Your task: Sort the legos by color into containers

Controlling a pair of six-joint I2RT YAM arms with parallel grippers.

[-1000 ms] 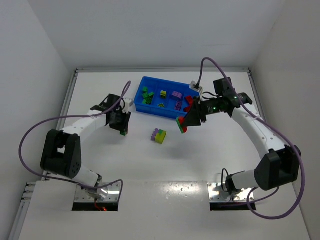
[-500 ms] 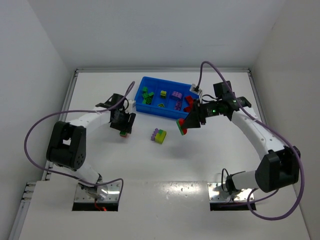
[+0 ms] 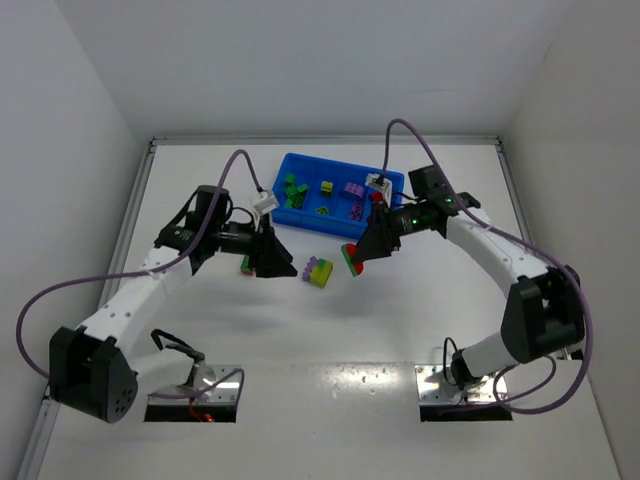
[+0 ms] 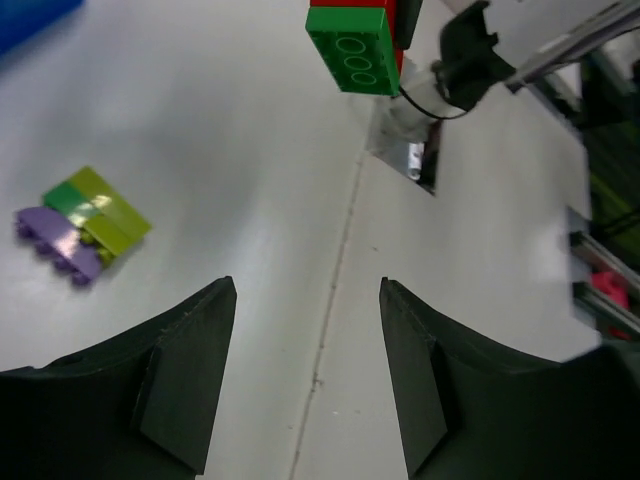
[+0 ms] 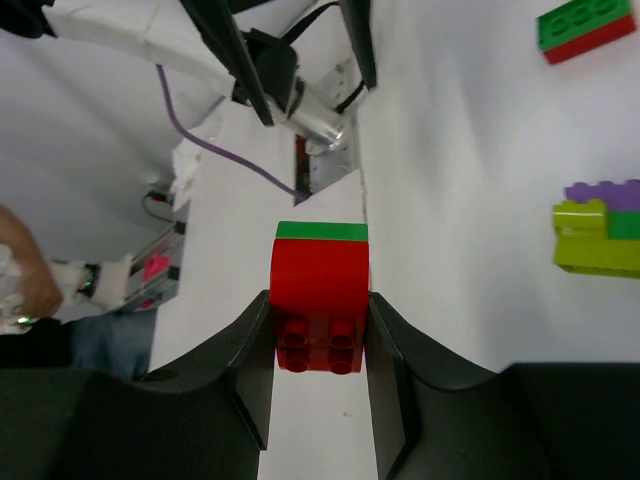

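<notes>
Right gripper (image 5: 318, 318) carries one of three pieces not yet in the blue tray (image 3: 300, 225). This is a red-and-green cluster (image 5: 318, 270), a red arched brick with a green plate on its far end. It is held just in front of the tray's near right corner and appears to be lifted off the table (image 3: 400, 320).

Sorting is judged well advanced. Reading from the tray's left end, the four compartments hold green bricks (image 3: 292, 188), yellow-green bricks (image 3: 325, 187), purple bricks (image 3: 352, 190) and red bricks (image 3: 377, 202), with each colour kept apart.

Left to do:
- the held cluster;
- a purple and yellow-green cluster (image 3: 318, 271) lying on the table in front of the tray's middle;
- a small green-on-red pair (image 5: 583, 32) on the table, in front of the tray and a little beyond its left end.

All three mix colours, so each probably has to be pulled apart before its bricks can go in.

Grip, right: both fingers (image 5: 250, 380) press against the sides of the red brick, with the jaws drawn in to its width.

Left gripper (image 4: 305, 300): its fingers are spread wide with nothing between them. It hangs in front of the tray's left half, pointed toward the held cluster, and touches nothing as far as can be told.
</notes>
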